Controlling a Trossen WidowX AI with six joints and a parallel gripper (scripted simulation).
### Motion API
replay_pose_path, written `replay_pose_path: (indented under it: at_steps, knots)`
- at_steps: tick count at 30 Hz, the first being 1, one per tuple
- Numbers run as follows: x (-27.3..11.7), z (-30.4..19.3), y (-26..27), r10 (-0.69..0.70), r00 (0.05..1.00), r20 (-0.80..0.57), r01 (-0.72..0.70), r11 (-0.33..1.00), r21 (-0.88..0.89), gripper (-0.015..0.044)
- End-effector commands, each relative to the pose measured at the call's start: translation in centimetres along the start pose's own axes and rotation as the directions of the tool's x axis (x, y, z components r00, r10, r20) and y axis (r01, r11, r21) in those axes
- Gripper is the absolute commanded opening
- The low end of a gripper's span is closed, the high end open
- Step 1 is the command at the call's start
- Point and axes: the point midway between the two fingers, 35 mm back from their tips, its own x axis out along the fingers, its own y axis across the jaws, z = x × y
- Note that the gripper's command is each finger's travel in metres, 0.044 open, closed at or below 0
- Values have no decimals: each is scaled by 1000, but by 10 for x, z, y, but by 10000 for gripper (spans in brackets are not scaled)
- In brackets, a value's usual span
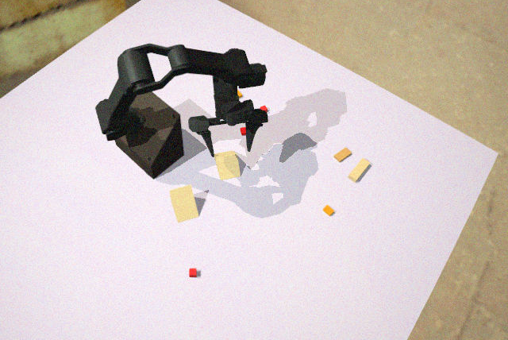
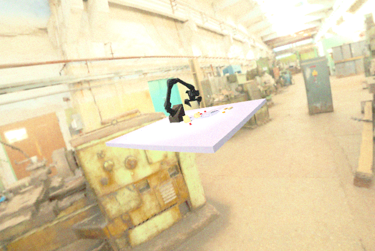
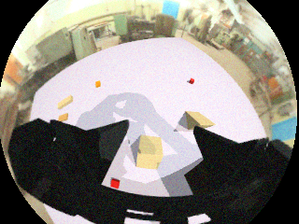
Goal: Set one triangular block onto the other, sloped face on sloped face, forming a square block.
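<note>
One pale yellow triangular block rests on the table below my gripper, two of its faces showing in the wrist view. The other pale yellow triangular block rests on the table apart from it, nearer the front in the top view. My gripper is wide open and empty, raised above the first block, with clear space under its fingertips in the exterior view. The exact lie of each sloped face is hard to tell.
The dark arm base stands left of the blocks. Red cubes lie in front and behind. A pale bar and orange pieces lie to the right in the top view.
</note>
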Motion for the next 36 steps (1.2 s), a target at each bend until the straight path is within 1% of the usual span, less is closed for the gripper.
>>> replay_pose_path:
  at_steps: [1, 3, 5, 7, 9, 11, 13, 14, 15, 16, 24, 36]
  knots:
    - [16, -2, 0, -76, 973, -216, 64, 996, -60, 440]
    - [27, -5, -1, -127, 913, -387, 96, 991, -97, 440]
    - [38, -6, -1, -158, 811, -563, 104, 986, -128, 440]
    - [47, -4, -1, -161, 681, -714, 88, 986, -139, 440]
    - [55, 0, -1, -135, 531, -837, 56, 991, -124, 440]
    - [62, 8, -1, -81, 367, -927, 18, 997, -80, 440]
    - [71, 18, -1, -2, 201, -980, -18, 1000, -6, 440]
    - [75, 24, -1, 35, 136, -990, -30, 999, 32, 440]
    - [77, 27, -1, 59, 98, -993, -37, 998, 56, 440]
    - [78, 28, -1, 68, 86, -994, -38, 997, 64, 440]
    - [79, 23, 0, 67, 86, -994, -38, 997, 64, 440]
    - [87, -62, 6, 64, 85, -994, -38, 997, 61, 440]
